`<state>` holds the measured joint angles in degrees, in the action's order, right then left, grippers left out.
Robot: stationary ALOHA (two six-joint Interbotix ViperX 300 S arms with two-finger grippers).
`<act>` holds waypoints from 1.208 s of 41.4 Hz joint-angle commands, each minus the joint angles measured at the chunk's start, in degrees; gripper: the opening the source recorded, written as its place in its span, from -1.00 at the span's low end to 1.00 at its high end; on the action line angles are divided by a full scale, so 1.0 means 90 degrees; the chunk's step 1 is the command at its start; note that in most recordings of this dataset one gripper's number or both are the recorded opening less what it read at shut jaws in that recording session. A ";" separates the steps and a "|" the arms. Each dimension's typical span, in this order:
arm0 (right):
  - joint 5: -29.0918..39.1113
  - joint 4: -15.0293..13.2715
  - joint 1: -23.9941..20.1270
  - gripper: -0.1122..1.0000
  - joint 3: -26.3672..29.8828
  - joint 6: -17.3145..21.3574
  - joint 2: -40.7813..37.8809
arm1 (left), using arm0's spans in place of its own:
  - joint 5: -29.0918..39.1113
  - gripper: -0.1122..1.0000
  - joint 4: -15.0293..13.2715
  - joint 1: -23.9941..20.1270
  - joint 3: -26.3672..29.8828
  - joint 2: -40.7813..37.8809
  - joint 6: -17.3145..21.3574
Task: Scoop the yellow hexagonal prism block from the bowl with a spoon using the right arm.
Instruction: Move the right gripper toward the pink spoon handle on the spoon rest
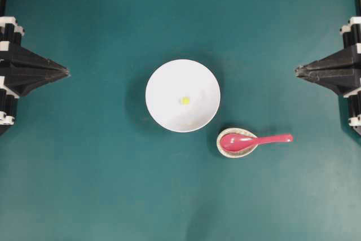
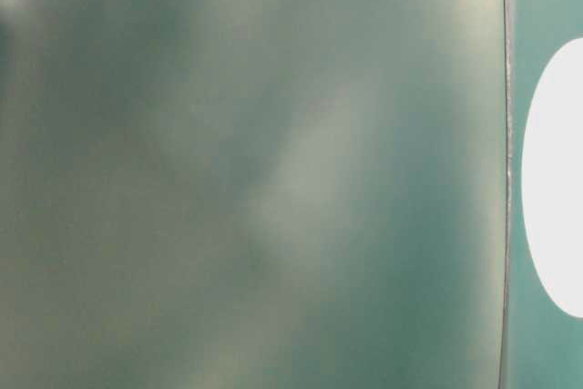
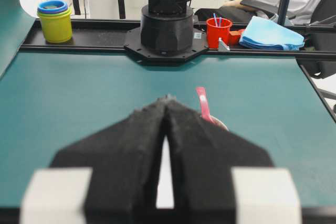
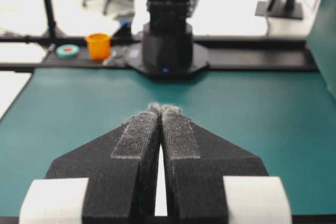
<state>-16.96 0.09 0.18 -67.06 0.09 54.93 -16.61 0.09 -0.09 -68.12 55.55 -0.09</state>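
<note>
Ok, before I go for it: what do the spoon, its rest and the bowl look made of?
Spoon: glossy pink-red with bright highlights, likely glazed ceramic or hard plastic. Rest: speckled cream, probably glazed stoneware. Bowl: plain smooth white, ceramic or melamine; the pictures can't settle which.

White round bowl (image 1: 183,95) upright at the middle of the green table, plain and glossy. Tiny bright yellow block (image 1: 185,100) lying alone on the bowl's floor, near its centre, touching nothing else. Glossy pink-red spoon (image 1: 254,140) just beside the bowl toward the lower right of the overhead view, apart from its rim; oval scoop facing up and cradled in a small speckled egg-shaped rest (image 1: 237,142), short straight handle sticking out level to the right, past the rest's edge. Right arm's gripper (image 1: 299,71) parked at the right edge, closed, well apart from spoon and bowl.
</note>
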 commanded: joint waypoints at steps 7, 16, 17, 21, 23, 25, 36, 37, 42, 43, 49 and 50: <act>0.0039 -0.0029 0.0020 -0.79 0.0146 -0.0068 -0.0020 | 0.0098 -0.68 0.0068 -0.0010 0.0205 -0.0088 0.0068; 0.0039 -0.0029 0.0020 -0.60 0.0137 -0.0078 -0.0059 | 0.0098 -0.68 0.0068 -0.0010 0.0215 -0.0098 0.0020; 0.0049 -0.0039 0.0020 -0.53 0.0127 -0.0078 -0.0068 | 0.0098 -0.68 0.0059 -0.0010 0.0205 -0.0088 0.0020; 0.0049 -0.0039 0.0020 -0.13 0.0117 -0.0078 -0.0137 | 0.0098 -0.68 0.0059 -0.0010 0.0205 -0.0107 0.0000; 0.0049 -0.0029 0.0029 0.06 0.0117 -0.0078 -0.0186 | 0.0107 -0.68 0.0068 -0.0010 0.0205 -0.0107 -0.0010; 0.0039 -0.0039 0.0020 0.21 0.0117 -0.0068 -0.0225 | 0.0098 -0.68 0.0068 -0.0010 0.0205 -0.0107 -0.0010; 0.0010 -0.0029 0.0020 0.33 0.0059 -0.0020 -0.0420 | 0.0088 -0.68 0.0068 -0.0020 0.0205 -0.0107 -0.0010; 0.0000 -0.0020 0.0029 0.33 0.0039 -0.0010 -0.0469 | 0.0098 -0.68 0.0068 -0.0010 0.0205 -0.0107 -0.0010; -0.0254 0.0029 0.0000 0.33 -0.0020 0.0029 -0.0752 | 0.0098 -0.68 0.0068 -0.0010 0.0205 -0.0107 -0.0010; -0.0342 0.0039 -0.0020 0.33 -0.0049 0.0039 -0.0840 | 0.0088 -0.68 0.0068 -0.0010 0.0205 -0.0107 -0.0010; -0.0771 0.0098 -0.0146 0.33 -0.0215 0.0049 -0.1387 | 0.0068 -0.68 0.0068 -0.0010 0.0215 -0.0107 -0.0020; -0.0840 0.0117 -0.0176 0.33 -0.0244 0.0049 -0.1465 | 0.0068 -0.68 0.0068 -0.0010 0.0205 -0.0107 -0.0010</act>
<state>-22.24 0.70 -0.44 -69.26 0.44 43.86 -15.38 0.53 -0.09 -67.94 55.11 -0.18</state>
